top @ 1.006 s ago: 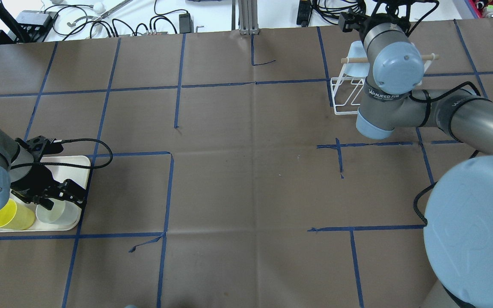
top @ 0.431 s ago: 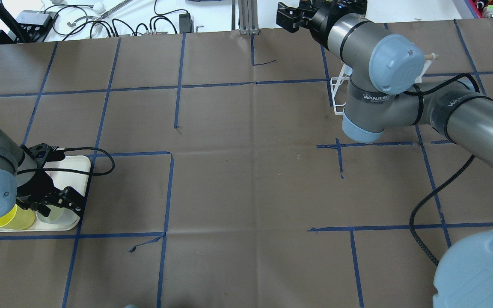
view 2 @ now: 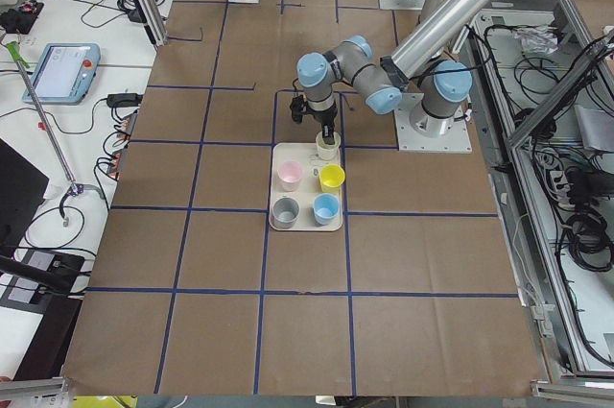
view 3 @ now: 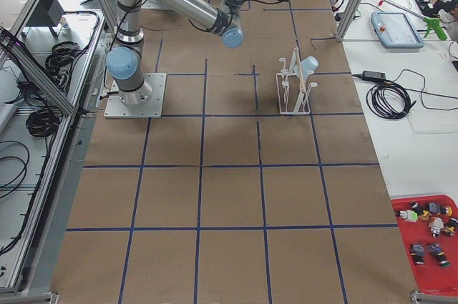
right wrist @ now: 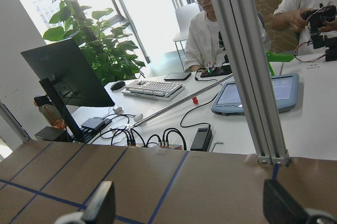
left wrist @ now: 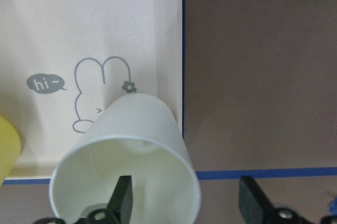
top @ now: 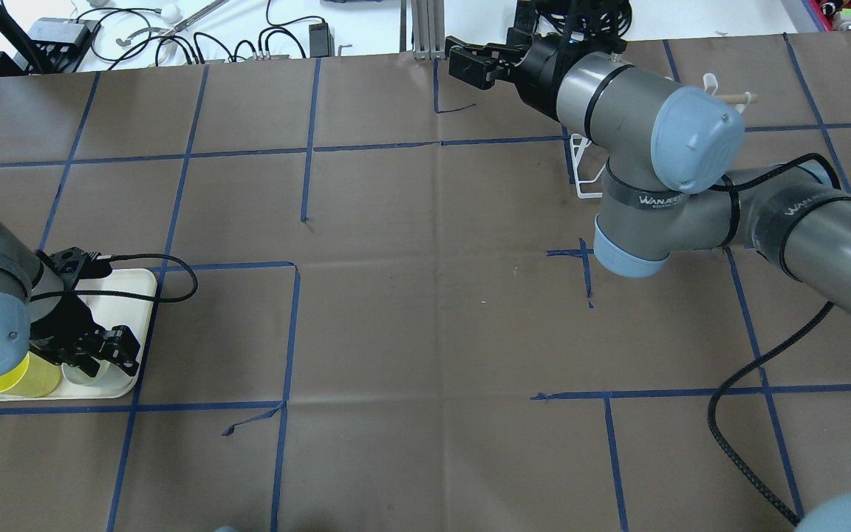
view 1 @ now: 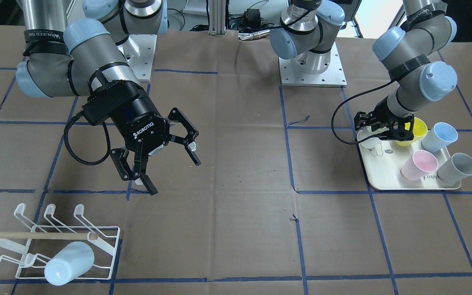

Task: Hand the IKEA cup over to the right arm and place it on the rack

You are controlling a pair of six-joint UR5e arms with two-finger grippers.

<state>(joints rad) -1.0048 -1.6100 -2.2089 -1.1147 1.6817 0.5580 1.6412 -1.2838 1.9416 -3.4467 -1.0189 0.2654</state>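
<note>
The white cup [left wrist: 126, 150] stands at the corner of the cream tray [left wrist: 52, 23], its mouth facing the left wrist camera. My left gripper [left wrist: 184, 203] is open and straddles the cup's wall, with one finger inside and one outside. It also shows in the front view [view 1: 379, 128] and the overhead view [top: 97, 355]. My right gripper [view 1: 174, 177] is open and empty, high above the table at its far side [top: 470, 63]. The white wire rack [view 1: 55, 229] holds a pale blue cup [view 1: 69, 257].
The tray [view 1: 383, 186] also holds a yellow cup [view 1: 414, 127], a blue cup [view 1: 439, 137], a pink cup [view 1: 418, 164] and a grey cup [view 1: 457, 168]. The right arm [top: 654, 148] hides most of the rack in the overhead view. People sit beyond the table's far edge.
The right arm has swung from over the rack leftward along the far edge. The left gripper has sunk a little lower onto the white cup.
</note>
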